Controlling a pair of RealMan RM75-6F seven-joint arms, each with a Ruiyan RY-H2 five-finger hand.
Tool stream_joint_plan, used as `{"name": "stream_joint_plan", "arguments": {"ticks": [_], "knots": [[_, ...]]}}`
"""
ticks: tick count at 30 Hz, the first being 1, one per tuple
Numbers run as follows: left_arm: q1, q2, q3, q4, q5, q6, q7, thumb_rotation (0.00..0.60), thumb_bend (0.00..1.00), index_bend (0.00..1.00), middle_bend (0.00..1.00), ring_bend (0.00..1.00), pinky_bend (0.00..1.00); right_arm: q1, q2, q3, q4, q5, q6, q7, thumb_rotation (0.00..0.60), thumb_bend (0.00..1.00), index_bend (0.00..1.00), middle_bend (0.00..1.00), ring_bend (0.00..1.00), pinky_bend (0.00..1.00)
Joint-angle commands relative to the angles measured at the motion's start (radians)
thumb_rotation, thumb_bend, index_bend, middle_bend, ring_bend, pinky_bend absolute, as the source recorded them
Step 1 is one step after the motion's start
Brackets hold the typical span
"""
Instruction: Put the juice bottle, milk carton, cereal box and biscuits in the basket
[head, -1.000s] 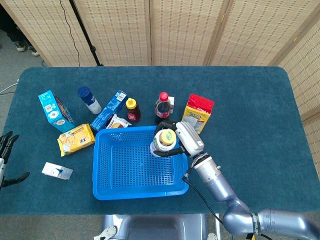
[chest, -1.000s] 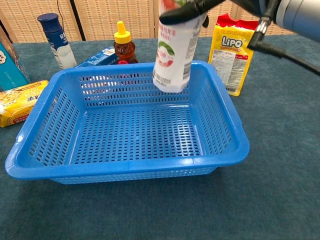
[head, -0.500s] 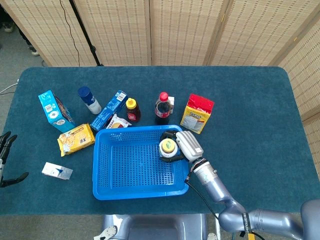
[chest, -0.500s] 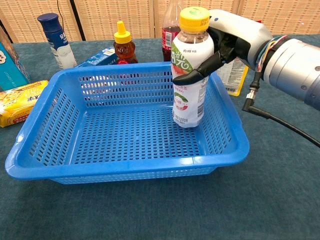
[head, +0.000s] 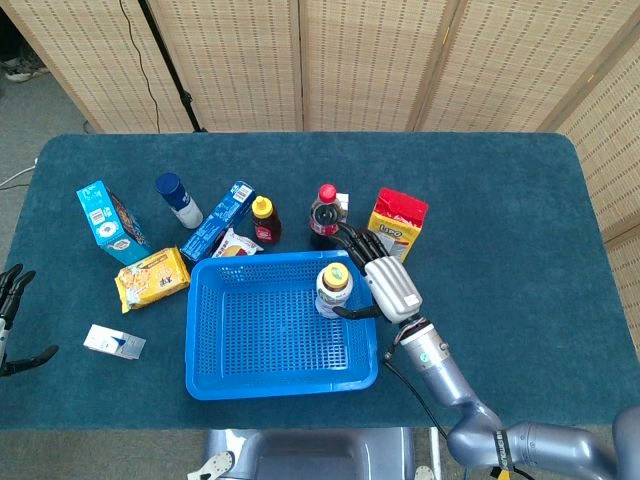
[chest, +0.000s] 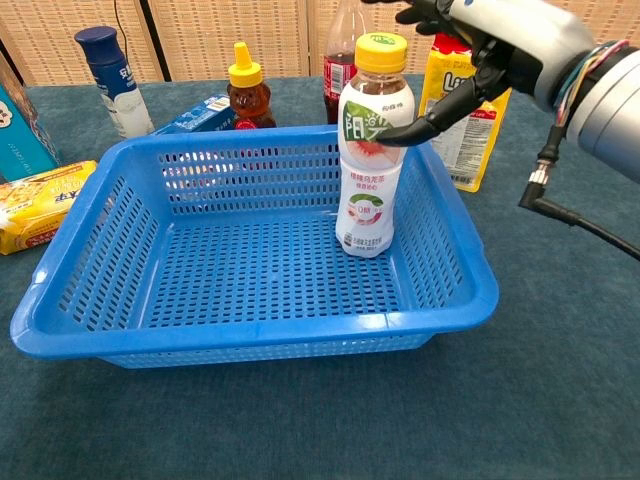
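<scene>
The juice bottle (head: 332, 290) (chest: 367, 165), white with a yellow cap, stands upright inside the blue basket (head: 196, 330) (chest: 270, 336), near its right wall. My right hand (head: 386, 281) (chest: 505, 40) hovers just right of the bottle with its fingers spread and holds nothing; only the thumb reaches to the bottle's shoulder. At the table's left edge my left hand (head: 8, 300) hangs empty with its fingers apart. A blue box (head: 105, 222), a yellow packet (head: 152, 277), a long blue box (head: 218, 220) and a small white carton (head: 113, 342) lie left of the basket.
Behind the basket stand a honey bottle (head: 264, 220) (chest: 246, 88), a dark cola bottle (head: 324, 214), a yellow-red Lipo bag (head: 397, 228) (chest: 468, 105) and a blue-capped white bottle (head: 178, 199) (chest: 112, 80). Folding screens close off the far side.
The juice bottle came down from above the basket and now stands on its floor. My right hand let go of it, spread its fingers and drew back to the right.
</scene>
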Motion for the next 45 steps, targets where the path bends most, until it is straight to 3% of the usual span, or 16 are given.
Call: {"name": "stream_joint_plan", "arguments": {"ticks": [1, 8, 11, 15, 19, 24, 33, 37, 41, 45], "knots": [[0.0, 0.002, 0.0, 0.002, 0.0, -0.002, -0.008, 0.6, 0.04, 0.0, 0.0, 0.0, 0.0, -0.028, 0.045, 0.017, -0.065, -0.003, 0.033, -0.008, 0.6, 0.03, 0.07, 0.0, 0.0, 0.0], [-0.008, 0.021, 0.011, 0.012, 0.017, -0.022, -0.051, 0.6, 0.04, 0.0, 0.0, 0.0, 0.0, -0.135, 0.238, 0.004, -0.212, -0.093, 0.146, 0.029, 0.6, 0.0, 0.07, 0.0, 0.0, 0.0], [-0.013, 0.029, 0.018, 0.019, 0.032, -0.029, -0.07, 0.6, 0.04, 0.0, 0.0, 0.0, 0.0, -0.196, 0.31, -0.034, -0.205, -0.147, 0.201, 0.058, 0.6, 0.0, 0.07, 0.0, 0.0, 0.0], [-0.041, 0.038, 0.044, 0.051, 0.087, -0.071, -0.116, 0.6, 0.04, 0.0, 0.0, 0.0, 0.0, -0.313, 0.404, -0.132, -0.136, -0.25, 0.305, 0.122, 0.6, 0.0, 0.07, 0.0, 0.0, 0.0], [-0.07, 0.024, 0.075, 0.103, 0.141, -0.112, -0.172, 0.6, 0.04, 0.0, 0.0, 0.0, 0.0, -0.408, 0.413, -0.212, -0.036, -0.335, 0.409, 0.112, 0.6, 0.0, 0.06, 0.0, 0.0, 0.0], [-0.094, 0.011, 0.114, 0.155, 0.184, -0.151, -0.252, 0.6, 0.04, 0.0, 0.0, 0.0, 0.0, -0.491, 0.395, -0.269, 0.057, -0.358, 0.47, 0.133, 0.6, 0.0, 0.04, 0.0, 0.0, 0.0], [-0.141, -0.031, 0.106, 0.159, 0.149, -0.231, -0.217, 0.6, 0.04, 0.0, 0.0, 0.0, 0.0, -0.536, 0.37, -0.272, 0.138, -0.361, 0.501, 0.197, 0.6, 0.0, 0.03, 0.0, 0.0, 0.0], [-0.169, -0.059, 0.099, 0.156, 0.128, -0.278, -0.18, 0.6, 0.04, 0.01, 0.0, 0.0, 0.11, -0.537, 0.379, -0.263, 0.144, -0.354, 0.492, 0.214, 0.6, 0.0, 0.02, 0.0, 0.0, 0.0], [-0.188, -0.089, 0.099, 0.151, 0.109, -0.323, -0.125, 0.6, 0.04, 0.2, 0.03, 0.05, 0.33, -0.539, 0.387, -0.257, 0.146, -0.35, 0.486, 0.233, 0.6, 0.0, 0.02, 0.0, 0.0, 0.0], [-0.203, -0.109, 0.099, 0.145, 0.094, -0.35, -0.08, 0.6, 0.07, 0.33, 0.15, 0.18, 0.42, -0.543, 0.39, -0.253, 0.14, -0.357, 0.488, 0.234, 0.6, 0.0, 0.02, 0.0, 0.0, 0.0]]}}
